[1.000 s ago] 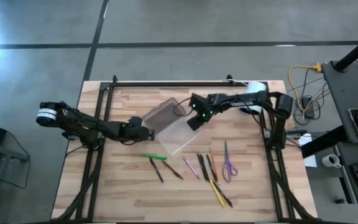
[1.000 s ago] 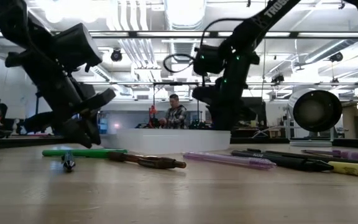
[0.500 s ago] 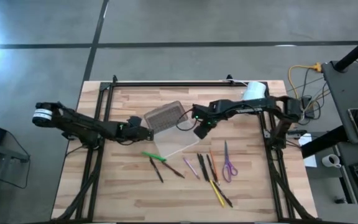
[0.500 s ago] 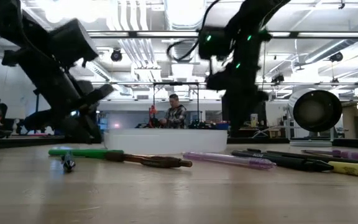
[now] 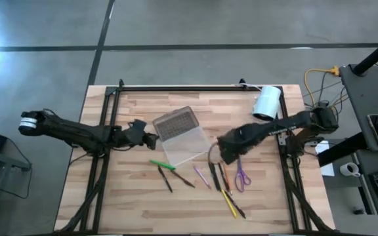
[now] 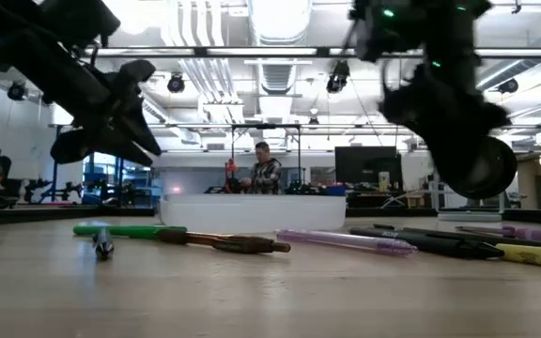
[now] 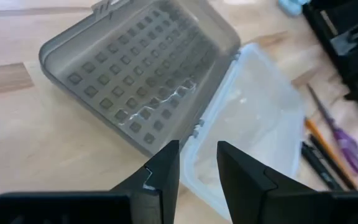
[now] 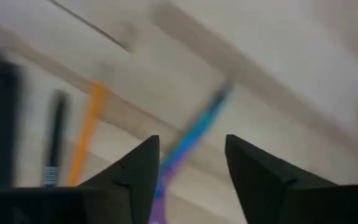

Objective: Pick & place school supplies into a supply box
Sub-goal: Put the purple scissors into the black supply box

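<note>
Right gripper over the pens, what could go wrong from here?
1. The pens lie close together beside the scissors, so the right gripper, jaws open above them, may catch two or knock neighbours askew.
2. The open box is light; the left gripper waits beside it with nothing held, so a drop could push the box.

Bright, even light on the wooden table (image 5: 143, 203) from above, shadows soft and faint under the pens. A hot white glare burns at the left edge of the high view. Down low, ceiling light strips (image 6: 280, 14) blow out white, and both arms read as dark silhouettes against them; the near tabletop is soft, out of focus. The right wrist view is heavily smeared with motion blur, the orange pencil (image 8: 87, 134) just a streak. The left wrist view is sharper, the supply box (image 7: 148, 74) crisp.
</note>
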You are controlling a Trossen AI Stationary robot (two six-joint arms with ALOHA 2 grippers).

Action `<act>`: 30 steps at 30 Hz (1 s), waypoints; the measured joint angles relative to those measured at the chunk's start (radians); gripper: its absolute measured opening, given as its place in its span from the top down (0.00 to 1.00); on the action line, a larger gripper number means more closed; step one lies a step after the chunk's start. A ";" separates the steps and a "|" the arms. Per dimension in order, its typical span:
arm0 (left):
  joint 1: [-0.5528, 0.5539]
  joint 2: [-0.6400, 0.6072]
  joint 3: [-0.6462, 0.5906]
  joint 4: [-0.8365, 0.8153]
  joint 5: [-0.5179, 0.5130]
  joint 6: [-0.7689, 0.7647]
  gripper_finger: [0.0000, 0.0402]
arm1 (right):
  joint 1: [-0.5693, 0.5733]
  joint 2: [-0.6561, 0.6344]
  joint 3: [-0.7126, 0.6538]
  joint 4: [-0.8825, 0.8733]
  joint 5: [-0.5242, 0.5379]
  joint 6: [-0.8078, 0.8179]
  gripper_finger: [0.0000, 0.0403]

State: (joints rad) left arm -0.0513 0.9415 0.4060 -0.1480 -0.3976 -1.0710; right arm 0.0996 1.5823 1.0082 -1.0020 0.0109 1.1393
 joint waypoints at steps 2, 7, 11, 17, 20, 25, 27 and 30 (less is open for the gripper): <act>0.000 -0.023 -0.005 0.001 0.001 0.000 0.77 | 0.051 -0.003 -0.033 0.013 -0.008 0.119 0.52; 0.000 -0.033 -0.018 0.000 0.006 0.009 0.77 | 0.168 -0.004 -0.057 0.024 -0.041 0.281 0.48; 0.000 -0.031 -0.031 0.001 0.050 0.019 0.77 | 0.256 -0.003 -0.068 0.026 -0.116 0.337 0.48; 0.000 -0.033 -0.042 0.002 0.080 0.019 0.77 | 0.375 0.003 -0.092 0.106 -0.218 0.478 0.52; 0.000 -0.033 -0.042 0.002 0.083 0.019 0.77 | 0.401 0.004 -0.092 0.148 -0.209 0.541 0.55; 0.000 -0.033 -0.044 0.007 0.082 0.019 0.77 | 0.404 0.030 -0.088 0.148 -0.154 0.597 0.59; 0.000 -0.032 -0.046 0.006 0.083 0.019 0.77 | 0.402 0.042 -0.088 0.157 -0.154 0.597 0.60; 0.000 -0.033 -0.046 0.007 0.083 0.019 0.77 | 0.402 0.057 -0.072 0.188 -0.152 0.596 0.62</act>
State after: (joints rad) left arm -0.0509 0.9089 0.3599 -0.1414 -0.3141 -1.0519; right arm 0.5014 1.6389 0.9365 -0.8138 -0.1414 1.7355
